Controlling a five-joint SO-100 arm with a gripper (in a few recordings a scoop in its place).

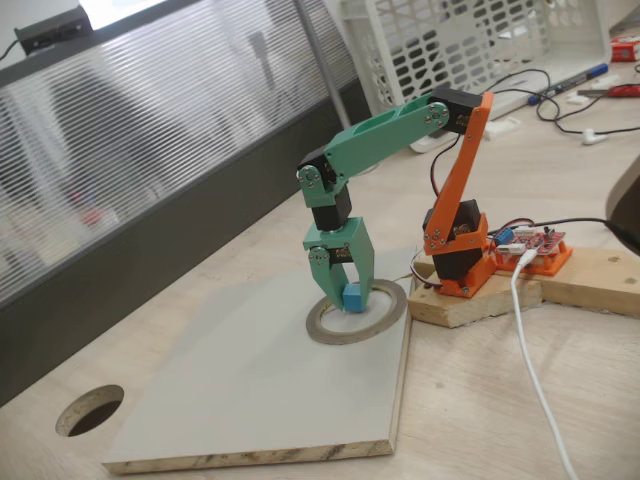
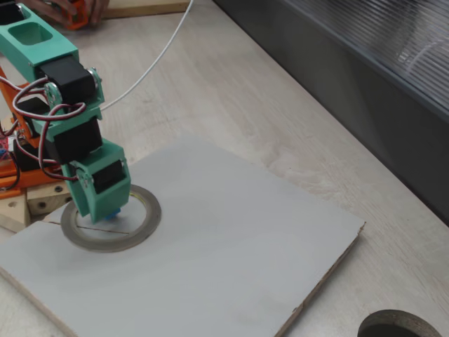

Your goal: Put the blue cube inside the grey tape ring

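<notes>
The blue cube [image 1: 353, 297] sits between the tips of my green gripper [image 1: 346, 290], which is shut on it. The gripper points straight down over the grey tape ring [image 1: 322, 328], which lies flat on the white board [image 1: 250, 400]. The cube hangs inside the ring's opening, at or just above the board. In a fixed view, only a sliver of the blue cube [image 2: 113, 213] peeks out under the gripper [image 2: 105, 209], which stands over the middle of the grey tape ring [image 2: 144, 226].
A round cut-out hole [image 1: 90, 409] lies in the wooden table near the board's front left corner. The orange arm base [image 1: 460, 262] stands on a wooden block right of the ring, with a white cable [image 1: 530, 350] trailing forward. A white basket [image 1: 470, 45] stands behind.
</notes>
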